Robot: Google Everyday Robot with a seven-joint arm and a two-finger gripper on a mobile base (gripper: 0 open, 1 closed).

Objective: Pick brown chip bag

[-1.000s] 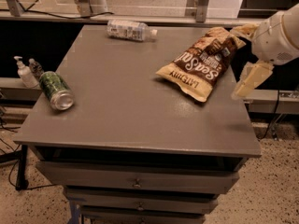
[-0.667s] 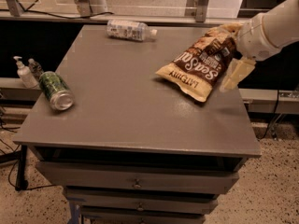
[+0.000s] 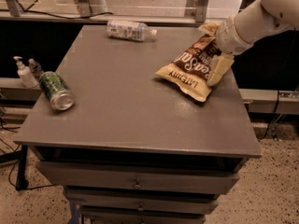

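Note:
The brown chip bag [image 3: 191, 68] lies flat on the right part of the grey table [image 3: 126, 106], tan "LATE JULY" end toward the front, white "Sea Salt" lettering showing. My gripper [image 3: 214, 49] reaches in from the upper right on a white arm. It is open, with one cream finger [image 3: 219, 69] on the near side of the bag's right end and the other [image 3: 209, 28] on the far side. The bag's right end sits between them and still rests on the table.
A green can [image 3: 56, 90] lies on its side near the left edge. A clear plastic bottle [image 3: 128, 30] lies at the back. A small pump bottle and a small clear bottle stand on a ledge left of the table. Drawers sit below the tabletop.
The arm has moved left and down from beside the bag. The fingers now straddle the bag's right end. The bag, can and bottle have not moved.

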